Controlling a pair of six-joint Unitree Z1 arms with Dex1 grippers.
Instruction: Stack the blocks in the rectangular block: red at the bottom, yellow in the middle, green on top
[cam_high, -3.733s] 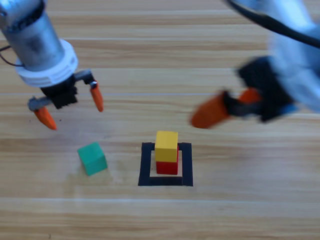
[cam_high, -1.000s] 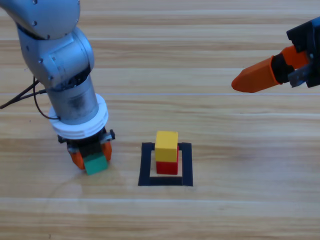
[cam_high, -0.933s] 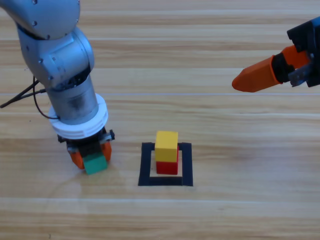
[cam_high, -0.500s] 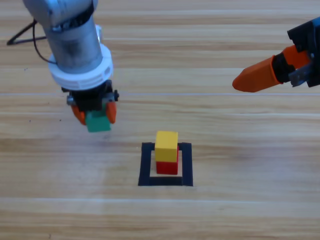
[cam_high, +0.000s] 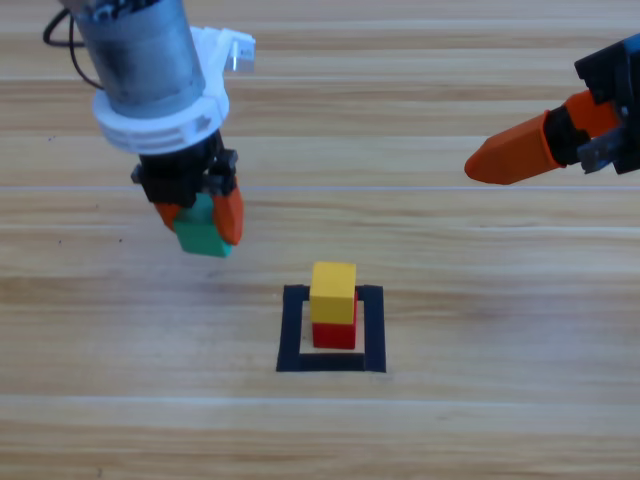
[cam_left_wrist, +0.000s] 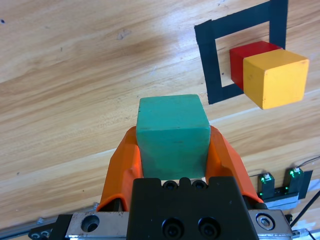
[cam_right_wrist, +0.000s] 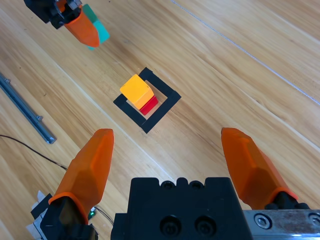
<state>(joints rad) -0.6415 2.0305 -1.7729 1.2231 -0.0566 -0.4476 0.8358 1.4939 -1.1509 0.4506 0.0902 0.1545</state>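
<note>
My left gripper (cam_high: 200, 226) (cam_left_wrist: 172, 150) is shut on the green cube (cam_high: 203, 232) (cam_left_wrist: 172, 135) and holds it in the air, up and to the left of the rectangular block (cam_high: 291, 330) (cam_left_wrist: 207, 60) (cam_right_wrist: 167, 107). Inside that tape outline the yellow cube (cam_high: 333, 290) (cam_left_wrist: 275, 77) (cam_right_wrist: 136, 89) sits on the red cube (cam_high: 335, 334) (cam_left_wrist: 244, 57) (cam_right_wrist: 149, 105). My right gripper (cam_right_wrist: 172, 160) waits at the right edge of the high view, open, with one orange jaw (cam_high: 515, 152) showing there. The right wrist view also shows the green cube (cam_right_wrist: 96, 27) far off at top left.
A metal rail (cam_right_wrist: 25, 110) and a thin black cable (cam_right_wrist: 30, 147) lie at the left of the right wrist view. A small board with green lights (cam_left_wrist: 280, 182) sits by the table edge in the left wrist view.
The left gripper closed on the green cube on the table, lifted it, and has now shifted slightly toward the stack. The right arm has held still for the last second.
</note>
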